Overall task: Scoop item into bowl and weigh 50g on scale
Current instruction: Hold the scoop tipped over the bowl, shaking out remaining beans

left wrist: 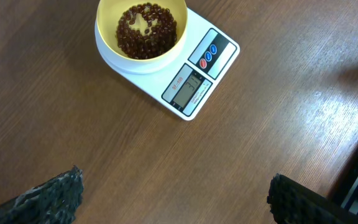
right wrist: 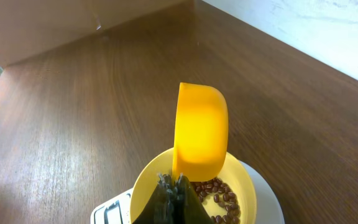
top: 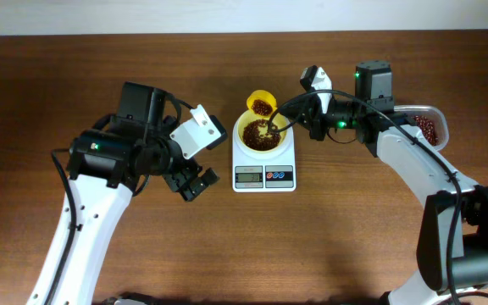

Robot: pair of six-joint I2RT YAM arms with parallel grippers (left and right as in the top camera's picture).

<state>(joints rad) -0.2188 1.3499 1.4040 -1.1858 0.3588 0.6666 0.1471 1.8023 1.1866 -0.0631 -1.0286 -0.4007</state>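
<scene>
Right end effector (right wrist: 171,190) clamped on scoop (right wrist: 199,130), tipped over bowl (right wrist: 244,179) rim. Risk: a sudden tilt overshoots the target or drops beans (left wrist: 146,30) onto scale (left wrist: 194,87). Left end effector (left wrist: 176,199) wide open, empty.

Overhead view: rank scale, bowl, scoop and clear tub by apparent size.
1. scale
2. bowl, roughly as wide as the scale's platform
3. scoop
Unranked: clear tub, partly hidden behind the right arm; its visible part looks about bowl-sized.
</scene>
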